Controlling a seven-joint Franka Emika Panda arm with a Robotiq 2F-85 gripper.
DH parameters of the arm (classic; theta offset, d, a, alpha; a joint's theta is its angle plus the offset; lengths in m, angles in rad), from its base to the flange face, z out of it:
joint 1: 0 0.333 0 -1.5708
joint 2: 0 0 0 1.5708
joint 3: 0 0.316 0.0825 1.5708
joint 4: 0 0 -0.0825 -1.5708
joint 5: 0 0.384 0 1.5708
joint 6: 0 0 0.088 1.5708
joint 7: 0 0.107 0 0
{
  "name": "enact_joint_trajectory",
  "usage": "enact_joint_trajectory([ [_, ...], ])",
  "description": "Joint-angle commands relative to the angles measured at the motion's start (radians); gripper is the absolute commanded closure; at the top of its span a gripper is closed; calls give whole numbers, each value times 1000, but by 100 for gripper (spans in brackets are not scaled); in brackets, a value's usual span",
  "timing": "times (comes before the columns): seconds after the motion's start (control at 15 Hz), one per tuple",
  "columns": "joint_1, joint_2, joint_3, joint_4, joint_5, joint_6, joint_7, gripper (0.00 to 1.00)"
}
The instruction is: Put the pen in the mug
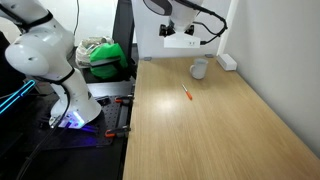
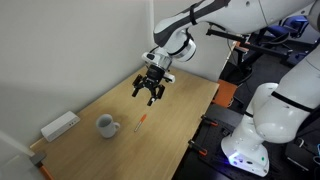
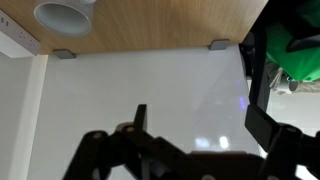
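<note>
The pen is a thin orange-red stick lying flat on the wooden table; it also shows in an exterior view. The mug is a small grey-white cup standing upright a short way beyond the pen, seen in both exterior views and at the top left of the wrist view. My gripper hangs in the air above the table, open and empty, well clear of pen and mug. Its two dark fingers stand apart in the wrist view. The pen is out of the wrist view.
A flat white rectangular box lies by the wall near the mug, also in an exterior view. A white wall borders the table. A green bag and the robot's base stand off the table's side.
</note>
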State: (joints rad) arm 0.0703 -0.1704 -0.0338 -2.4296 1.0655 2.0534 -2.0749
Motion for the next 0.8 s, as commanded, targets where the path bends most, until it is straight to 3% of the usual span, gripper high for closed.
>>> enact_joint_trajectory([
  [0.0, -11, 59, 22, 36, 10, 56, -68, 0],
  [0.27, -12, 114, 31, 58, -2, 134, -83, 0],
  [0.73, -8, 212, 55, 90, -38, 370, -45, 0],
])
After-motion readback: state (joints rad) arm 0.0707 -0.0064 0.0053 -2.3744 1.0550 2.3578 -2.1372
